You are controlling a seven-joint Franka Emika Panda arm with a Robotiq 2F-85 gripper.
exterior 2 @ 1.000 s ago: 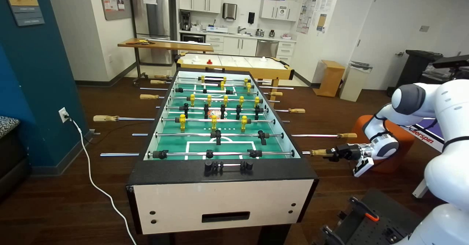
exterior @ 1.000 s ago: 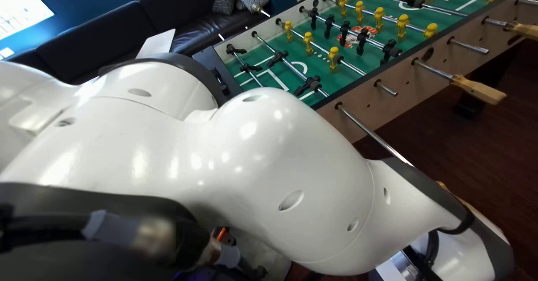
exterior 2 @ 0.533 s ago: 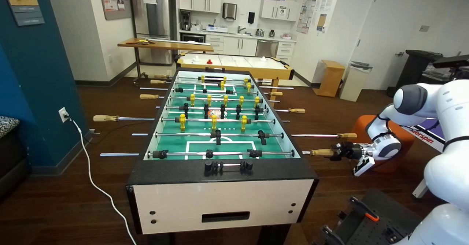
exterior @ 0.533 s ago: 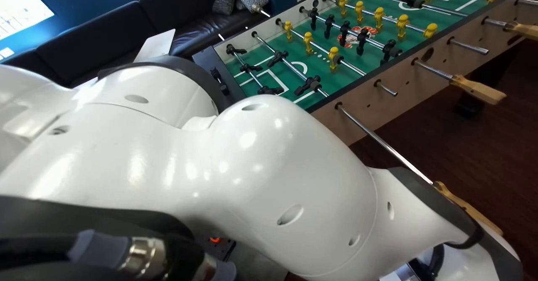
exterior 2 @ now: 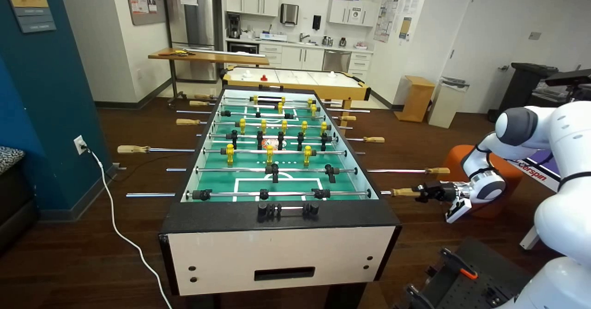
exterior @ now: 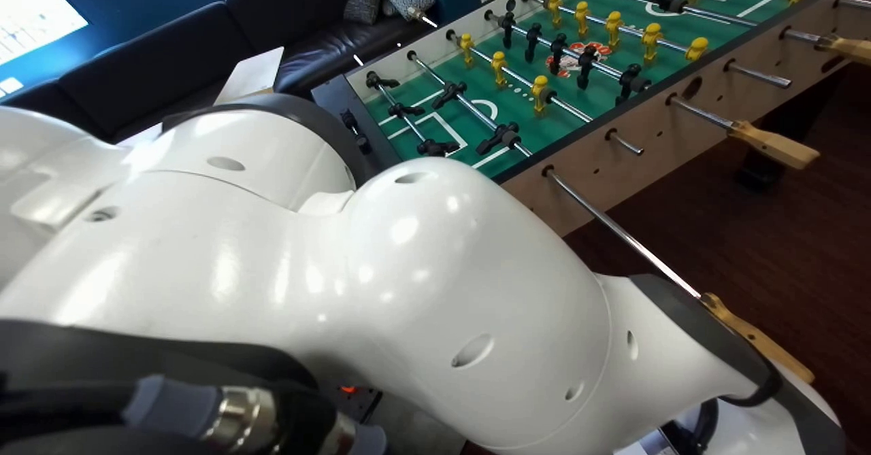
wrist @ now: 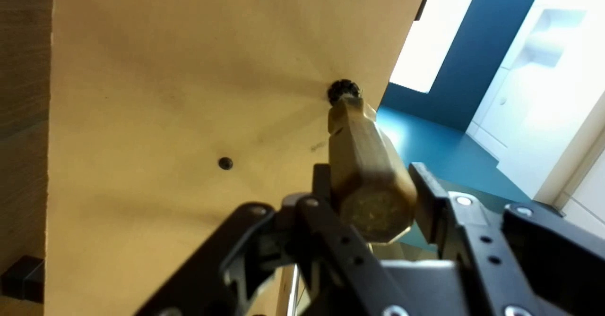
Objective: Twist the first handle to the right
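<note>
The nearest wooden rod handle [exterior 2: 405,192] sticks out from the side of the foosball table [exterior 2: 208,219]. My gripper [exterior 2: 418,193] is at its free end. In the wrist view the octagonal handle [wrist: 361,160] lies between the two dark finger pads of the gripper [wrist: 371,188]. The pads look drawn up to both sides of the handle's end, so the gripper is shut on it. The black players [exterior 2: 264,193] on this rod lie nearly flat. In an exterior view the white arm [exterior: 442,271] hides this handle and the gripper.
The second rod's handle [exterior 2: 437,171] sticks out just beyond the gripper and also shows in an exterior view [exterior: 755,339]. An orange stool [exterior 2: 510,184] stands behind the wrist. The robot's dark base platform [exterior 2: 489,263] is in front of the arm. The table's side panel [wrist: 165,117] faces the wrist camera.
The arm shifted slightly back and down between one second and half a second ago, then stayed almost still. The fingers were just as close half a second ago and are still drawn together at the handle's end.
</note>
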